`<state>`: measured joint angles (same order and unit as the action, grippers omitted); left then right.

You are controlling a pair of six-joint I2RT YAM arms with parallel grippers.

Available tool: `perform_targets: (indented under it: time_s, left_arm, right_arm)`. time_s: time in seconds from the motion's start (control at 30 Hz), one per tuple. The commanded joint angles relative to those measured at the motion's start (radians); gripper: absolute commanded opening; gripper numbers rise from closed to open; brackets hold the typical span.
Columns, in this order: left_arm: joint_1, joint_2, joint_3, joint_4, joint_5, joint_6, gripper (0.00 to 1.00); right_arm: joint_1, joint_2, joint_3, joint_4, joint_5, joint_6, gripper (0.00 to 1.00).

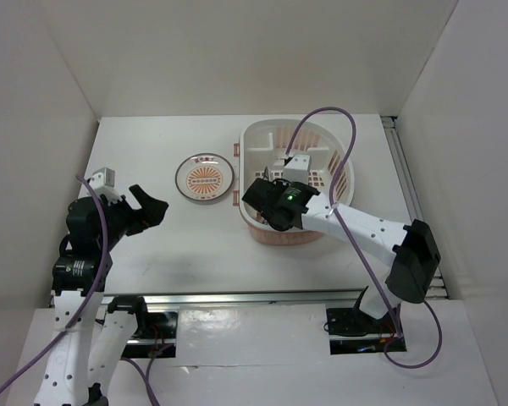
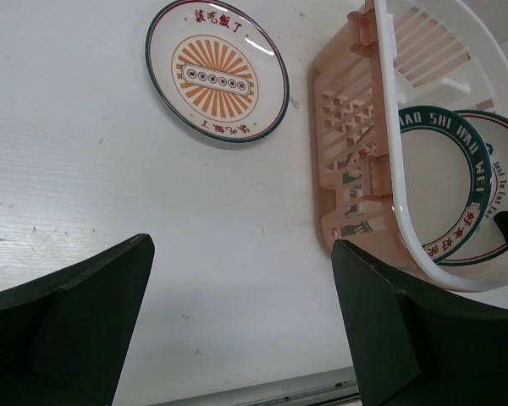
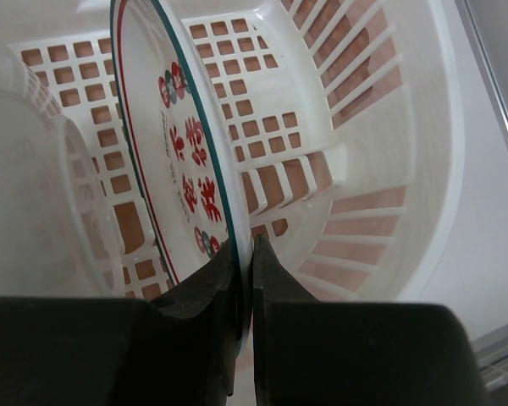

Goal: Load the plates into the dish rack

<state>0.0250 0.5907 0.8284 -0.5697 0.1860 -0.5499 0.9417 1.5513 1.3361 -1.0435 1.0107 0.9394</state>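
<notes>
Inside dish rack (image 1: 252, 144), right claw (image 3: 245, 245) tight on red-lettered plate (image 3: 178, 152) beside green "SHI" plate (image 2: 444, 190); left claw (image 2: 241, 245) wide, empty.

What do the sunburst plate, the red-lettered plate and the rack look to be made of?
Sunburst plate and red-lettered plate: glazed ceramic or melamine, can't tell which; smooth white faces, printed designs, glare streak on the sunburst one. Rack: likely moulded plastic, semi-gloss pinkish-orange slotted shell, white rim, white slotted insert.
</notes>
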Motion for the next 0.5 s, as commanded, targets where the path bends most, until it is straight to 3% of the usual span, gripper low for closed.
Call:
perform_targets:
  time_s: [0.0,0.23,0.4,0.47]
  left_arm:
    - [-0.004,-0.011,0.000,0.019,-0.003,0.013,1.00]
    - [-0.013,-0.011,0.000,0.019,-0.003,0.013,1.00]
    - [-0.013,-0.011,0.000,0.019,-0.003,0.013,1.00]
    - [-0.013,-0.011,0.000,0.019,-0.003,0.013,1.00]
  right_arm:
    - [0.016,0.001,-0.011,0.025,0.019,0.056,0.11]
    - [0.035,0.043,0.021,-0.010,0.019,0.087,0.11]
    - [0.054,0.053,0.021,-0.020,0.019,0.098,0.29]
    - [0.054,0.053,0.021,-0.020,0.019,0.108,0.29]
